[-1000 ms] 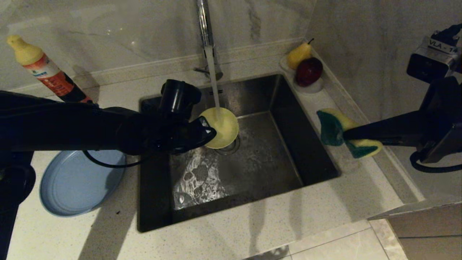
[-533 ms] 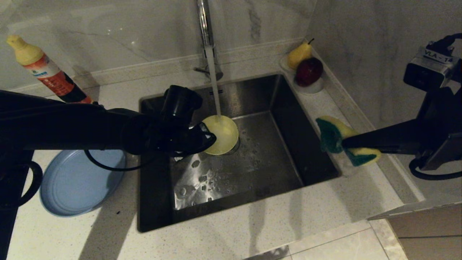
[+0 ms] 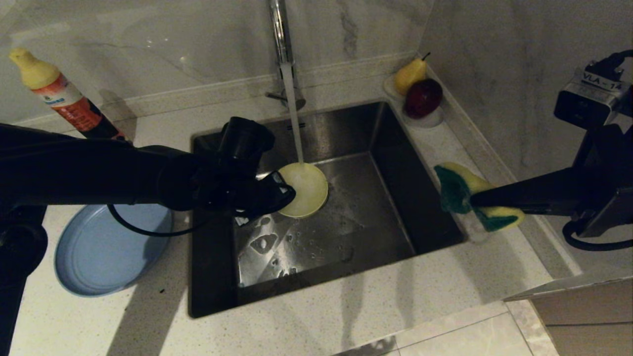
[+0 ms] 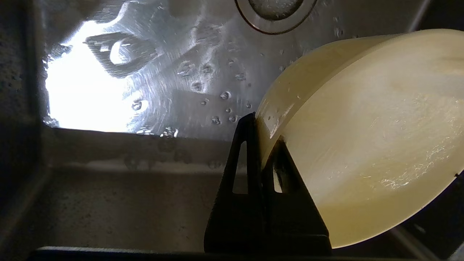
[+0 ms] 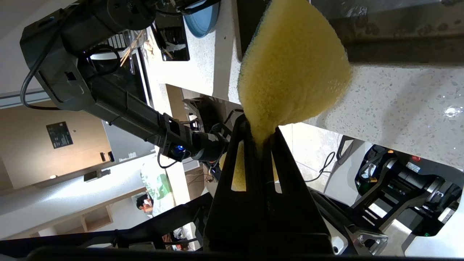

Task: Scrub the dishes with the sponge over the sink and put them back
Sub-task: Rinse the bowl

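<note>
My left gripper is shut on the rim of the pale-yellow bowl and holds it tilted over the sink, under the stream running from the chrome tap. In the left wrist view the jaws of the left gripper pinch the bowl's edge above the wet basin floor. My right gripper is shut on the yellow-and-green sponge and holds it above the counter at the sink's right edge. The sponge bulges out past the right gripper. A light-blue plate lies on the counter left of the sink.
A detergent bottle leans at the back left. At the back right corner a white dish holds a pear and a red apple. A marble wall runs close along the right side.
The left wrist has turned and the bowl has sunk a little towards the drain. Much less water now splashes across the basin floor. The right gripper and sponge have barely moved.
</note>
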